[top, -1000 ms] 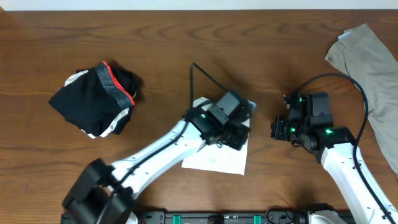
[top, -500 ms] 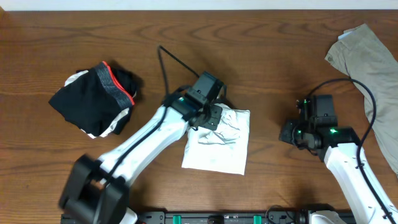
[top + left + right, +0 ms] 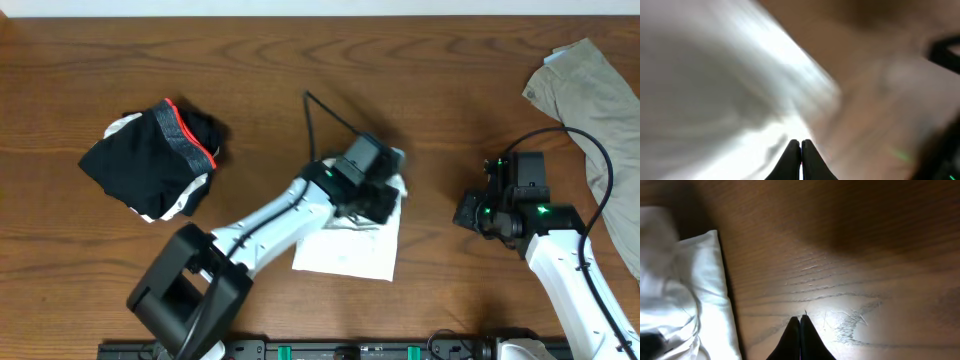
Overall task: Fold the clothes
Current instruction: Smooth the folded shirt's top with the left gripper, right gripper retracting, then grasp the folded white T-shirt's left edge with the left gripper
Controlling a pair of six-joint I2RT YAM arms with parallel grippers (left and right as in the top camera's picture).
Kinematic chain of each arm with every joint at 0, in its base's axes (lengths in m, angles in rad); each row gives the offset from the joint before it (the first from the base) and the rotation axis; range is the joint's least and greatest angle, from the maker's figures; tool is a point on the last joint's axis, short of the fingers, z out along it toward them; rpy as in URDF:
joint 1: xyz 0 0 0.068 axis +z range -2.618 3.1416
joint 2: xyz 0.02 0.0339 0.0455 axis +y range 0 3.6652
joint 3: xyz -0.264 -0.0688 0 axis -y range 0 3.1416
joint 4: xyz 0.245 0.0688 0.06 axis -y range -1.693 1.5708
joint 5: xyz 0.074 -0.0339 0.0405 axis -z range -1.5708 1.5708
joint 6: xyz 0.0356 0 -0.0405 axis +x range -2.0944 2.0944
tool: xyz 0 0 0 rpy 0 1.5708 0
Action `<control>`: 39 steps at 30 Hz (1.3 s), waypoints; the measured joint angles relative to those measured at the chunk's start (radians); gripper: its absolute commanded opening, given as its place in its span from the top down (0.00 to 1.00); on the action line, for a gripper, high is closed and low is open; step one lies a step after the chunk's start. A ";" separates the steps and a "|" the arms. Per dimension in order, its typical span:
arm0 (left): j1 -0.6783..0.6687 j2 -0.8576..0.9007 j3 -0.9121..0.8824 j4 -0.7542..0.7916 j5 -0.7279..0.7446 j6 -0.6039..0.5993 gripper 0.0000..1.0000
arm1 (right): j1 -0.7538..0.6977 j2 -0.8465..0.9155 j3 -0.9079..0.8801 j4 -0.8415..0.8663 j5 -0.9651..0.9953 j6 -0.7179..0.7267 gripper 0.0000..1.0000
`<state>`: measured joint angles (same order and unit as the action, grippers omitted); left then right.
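The white T-shirt (image 3: 345, 250) lies folded into a small rectangle at the table's middle, its upper part rumpled. My left gripper (image 3: 383, 203) is over that upper right part, jaws shut. In the blurred left wrist view the shut tips (image 3: 800, 143) sit above white cloth (image 3: 715, 90); whether any cloth is pinched does not show. My right gripper (image 3: 463, 212) is shut on nothing, hanging over bare wood (image 3: 800, 317) just right of the shirt's edge (image 3: 702, 275). The black garment (image 3: 150, 165) with a red-edged waistband lies bunched at the left. The khaki-grey garment (image 3: 600, 100) lies at the right edge.
The brown wooden table (image 3: 260, 70) fills the view. A black cable (image 3: 330, 115) loops up from the left arm. The right arm's cable (image 3: 585, 170) arcs over the khaki garment. A black rail (image 3: 350, 350) runs along the front edge.
The left gripper closed, swung left to the shirt's upper left, then back right over its upper right corner, rumpling the top. The right gripper drew slightly right and back.
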<state>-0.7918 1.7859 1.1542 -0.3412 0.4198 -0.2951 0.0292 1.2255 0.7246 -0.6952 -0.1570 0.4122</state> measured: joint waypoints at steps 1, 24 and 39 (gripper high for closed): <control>-0.013 0.000 0.000 -0.003 0.008 -0.002 0.94 | 0.000 0.000 0.000 0.000 0.000 0.000 0.99; 0.176 -0.177 -0.043 -0.433 -0.257 0.027 0.94 | 0.000 0.000 0.000 -0.024 -0.010 -0.039 0.99; -0.114 -0.058 -0.058 -0.245 0.076 -0.005 0.94 | 0.000 0.000 0.000 -0.032 -0.023 -0.039 0.99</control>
<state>-0.9058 1.7279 1.0962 -0.5865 0.4953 -0.3000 0.0292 1.2255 0.7246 -0.7277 -0.1795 0.3733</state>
